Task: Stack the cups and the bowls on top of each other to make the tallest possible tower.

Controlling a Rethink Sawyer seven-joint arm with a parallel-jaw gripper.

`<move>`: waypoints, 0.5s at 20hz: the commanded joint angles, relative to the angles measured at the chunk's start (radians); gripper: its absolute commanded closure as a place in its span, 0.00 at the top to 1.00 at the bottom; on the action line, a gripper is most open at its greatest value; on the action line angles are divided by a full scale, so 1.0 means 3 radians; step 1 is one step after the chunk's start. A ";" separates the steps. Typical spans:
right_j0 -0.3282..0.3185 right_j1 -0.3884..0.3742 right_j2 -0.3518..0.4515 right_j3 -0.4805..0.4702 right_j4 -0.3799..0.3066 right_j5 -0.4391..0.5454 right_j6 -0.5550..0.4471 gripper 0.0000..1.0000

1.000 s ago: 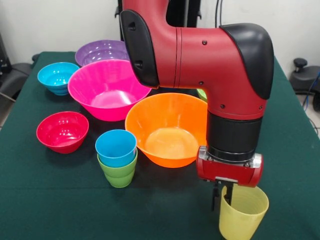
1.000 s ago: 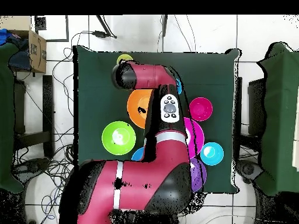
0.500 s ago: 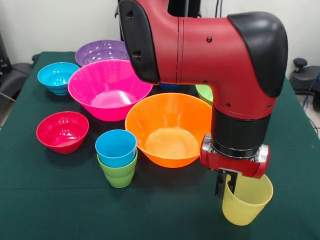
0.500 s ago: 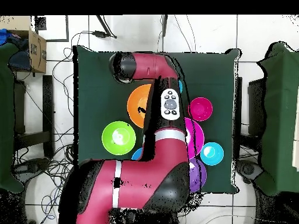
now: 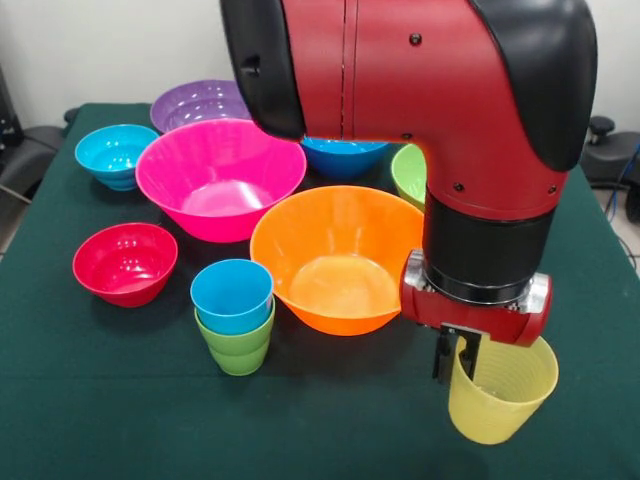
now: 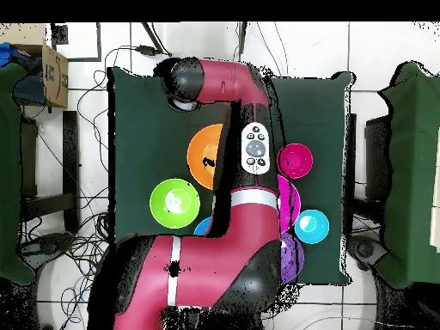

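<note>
Translucent yellow cup [image 5: 500, 395] pinched at its rim by the gripper [image 5: 457, 352], lifted off the green table [image 5: 120, 410], tilted a little.

Ridged on the wall, hanging in front of the orange bowl [image 5: 338, 258] and to its right in the front view; completely hidden under the arm [image 6: 219, 82] in the overhead view. Only one black finger [image 5: 444, 353] visible outside the rim; the other hard to make out. Blue cup [image 5: 232, 295] nested in green cup [image 5: 238, 346], standing just left of the orange bowl. Pink bowl [image 5: 219, 177] behind the orange bowl; purple bowl [image 5: 200, 102], blue bowl [image 5: 343, 155] and green bowl [image 5: 410, 172] partly covered. Red bowl [image 5: 125, 262] and teal bowl [image 5: 114, 154] further left.
</note>
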 commanded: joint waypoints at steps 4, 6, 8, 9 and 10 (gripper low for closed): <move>-0.0218 -0.0188 0.0325 -0.0057 0.0049 0.0560 -0.0624 0.00; -0.0279 -0.0256 0.0323 -0.0007 0.0051 0.0629 -0.0736 0.00; -0.0322 -0.0280 0.0331 -0.0019 0.0041 0.0708 -0.0815 0.00; -0.0345 -0.0287 0.0337 -0.0039 0.0034 0.0756 -0.0866 0.00; -0.0372 -0.0291 0.0349 -0.0052 0.0029 0.0800 -0.0922 0.00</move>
